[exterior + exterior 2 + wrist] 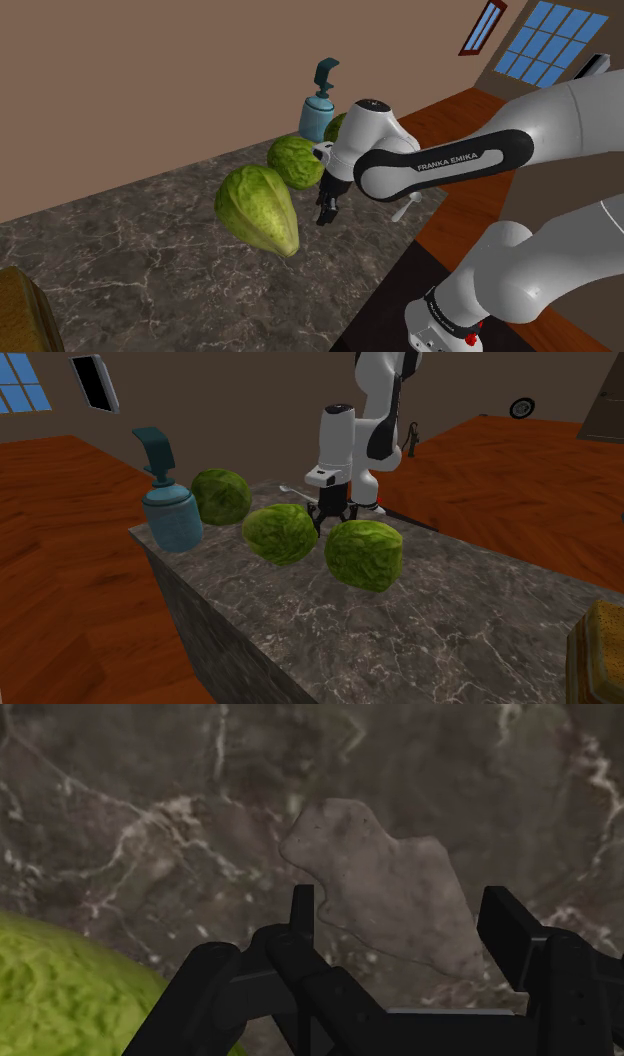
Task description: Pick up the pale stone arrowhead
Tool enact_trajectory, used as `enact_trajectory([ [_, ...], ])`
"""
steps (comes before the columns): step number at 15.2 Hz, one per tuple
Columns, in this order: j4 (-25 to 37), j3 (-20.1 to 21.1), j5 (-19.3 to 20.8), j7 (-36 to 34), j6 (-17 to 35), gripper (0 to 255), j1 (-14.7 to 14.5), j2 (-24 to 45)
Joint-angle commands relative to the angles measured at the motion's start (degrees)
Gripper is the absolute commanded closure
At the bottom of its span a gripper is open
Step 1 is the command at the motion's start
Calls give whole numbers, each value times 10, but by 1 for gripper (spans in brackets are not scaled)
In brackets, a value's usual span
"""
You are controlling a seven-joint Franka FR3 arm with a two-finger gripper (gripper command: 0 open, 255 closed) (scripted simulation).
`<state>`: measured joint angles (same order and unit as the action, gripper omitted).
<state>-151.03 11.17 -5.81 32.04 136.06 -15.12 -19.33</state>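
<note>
- Shoulder view: the hand (327, 205) hangs low over the marbled desk (150, 260), just beside the largest gourd (258, 208). Two more gourds (296, 160) and a blue dispenser (322, 105) stand behind it. From here I cannot tell how far apart its fingers are.
- Second exterior view: the hand (333, 512) points straight down at the desk (450, 612), behind the gap between two gourds (281, 534) and close to both. The dispenser (168, 512) stands well off, at the desk's corner.
- Wrist view: the arrowhead (370, 864), pale grey-brown and mottled, lies flat on the desk (150, 804) between the black fingers (505, 929). The hand (398, 894) is released, with its fingers spread on either side of the stone. I see no firm clasp, though one finger sits very near the stone's edge. A gourd (60, 994) shows beside the hand.
- Progress: the approach and lining-up look done. I judge that the closing of the fingers and the lift are left.
- Pointing: the long axis runs slantwise across the gap between the fingers, neither along it nor square to it. The narrow tip lies near the finger farther from the gourd. The blunter, broader end lies away from the hand.
</note>
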Motion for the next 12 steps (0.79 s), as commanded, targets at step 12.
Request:
enact_trajectory([
  [12,14,-3,-1,1,-35,255,-1,-21],
])
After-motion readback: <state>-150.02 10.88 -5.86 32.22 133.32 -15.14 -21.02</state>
